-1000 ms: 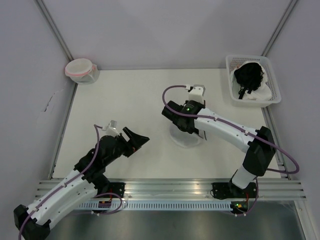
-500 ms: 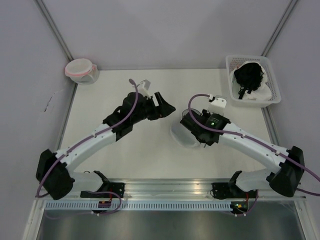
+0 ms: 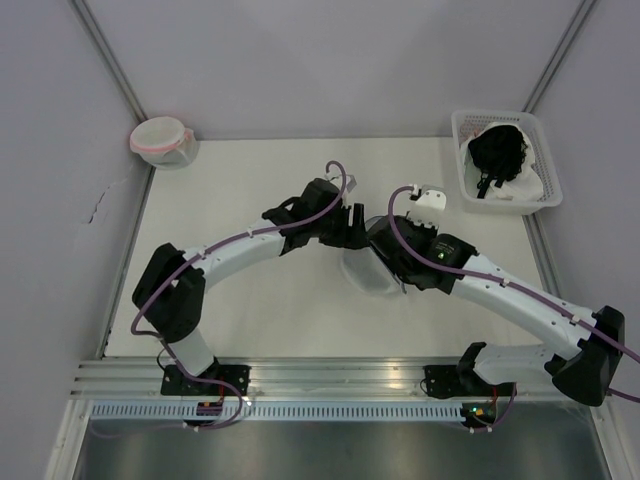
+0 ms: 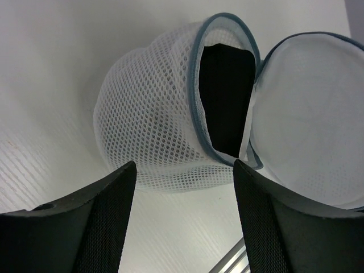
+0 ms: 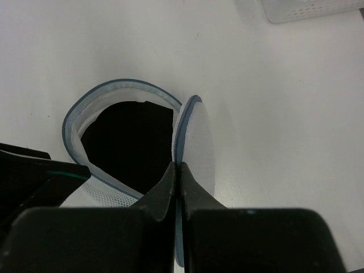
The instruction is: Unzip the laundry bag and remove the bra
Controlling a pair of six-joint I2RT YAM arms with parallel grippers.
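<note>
While the two wrists crowd together over the middle of the table [image 3: 240, 300] and hide much of it from above, a pink-rimmed pouch [image 3: 160, 140] sits plain in the far left corner; the left gripper [image 4: 185, 170] stands wide apart, holding nothing, its jaws either side of the laundry bag [image 4: 149, 116]; the bag's mouth gapes, and the bra [image 4: 226, 96] shows only as a flat black patch inside, straps impossible to make out; the right gripper [image 5: 177, 168] is pinched tight on the grey-blue rim of the bag's round flap, holding it up; a white basket [image 3: 505, 206] with black cloth [image 3: 497, 150] sits far right. A second ago the left gripper was over the table, left of the bag; it has since reached across to the bag.
</note>
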